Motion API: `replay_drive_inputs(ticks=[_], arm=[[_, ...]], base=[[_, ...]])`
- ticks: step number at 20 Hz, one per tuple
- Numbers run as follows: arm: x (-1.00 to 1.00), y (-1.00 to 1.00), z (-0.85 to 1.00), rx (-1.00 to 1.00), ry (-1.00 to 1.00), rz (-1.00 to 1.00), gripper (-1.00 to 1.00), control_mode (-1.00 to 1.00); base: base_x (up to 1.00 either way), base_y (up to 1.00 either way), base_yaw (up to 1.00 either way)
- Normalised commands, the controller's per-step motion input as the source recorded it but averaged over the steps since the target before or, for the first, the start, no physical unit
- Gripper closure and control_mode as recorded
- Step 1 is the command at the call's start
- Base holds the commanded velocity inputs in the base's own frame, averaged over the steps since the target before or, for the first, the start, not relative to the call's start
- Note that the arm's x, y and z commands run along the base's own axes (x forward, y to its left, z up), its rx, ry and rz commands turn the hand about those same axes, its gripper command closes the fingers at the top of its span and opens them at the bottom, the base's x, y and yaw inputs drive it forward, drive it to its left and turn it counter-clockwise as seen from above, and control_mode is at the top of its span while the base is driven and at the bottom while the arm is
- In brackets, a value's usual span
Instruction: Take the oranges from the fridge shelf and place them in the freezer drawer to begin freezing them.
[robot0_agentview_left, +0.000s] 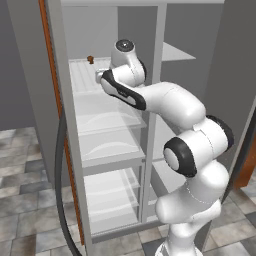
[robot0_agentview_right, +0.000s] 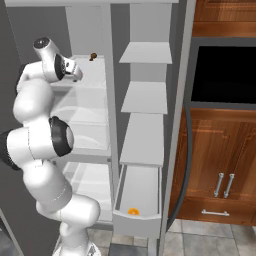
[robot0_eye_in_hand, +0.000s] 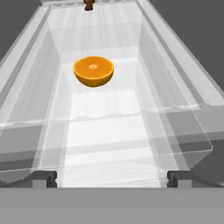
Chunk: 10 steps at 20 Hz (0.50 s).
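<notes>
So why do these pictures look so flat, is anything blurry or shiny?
Hand view: the orange half is sharp and evenly lit, with only faint pale sheen on the shelf's see-through rim. Right base view: soft, shadowless light on the open drawer, nothing blurred. Left base view: the same flat rendered light.

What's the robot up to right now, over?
Gripper open, empty. One orange half ahead on fridge shelf; another in freezer drawer. Path clear.

The arm (robot0_agentview_left: 175, 107) is glossy white, built of fat rounded segments with dark grey, near-black joint rings between them. A round dark cap with a pale centre tops the wrist (robot0_agentview_left: 124, 46). The finger tips (robot0_eye_in_hand: 43, 178) are small, dark and blocky.
</notes>
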Motion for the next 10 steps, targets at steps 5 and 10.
replay_drive_inputs(ticks=[5,10], arm=[[0.42,0.0,-0.05,0.0,0.0,0.0,-1.0,-1.0],[0.38,0.0,-0.05,0.0,0.0,0.0,-1.0,-1.0]], base=[[0.0,0.0,0.0],[0.0,0.0,0.0]])
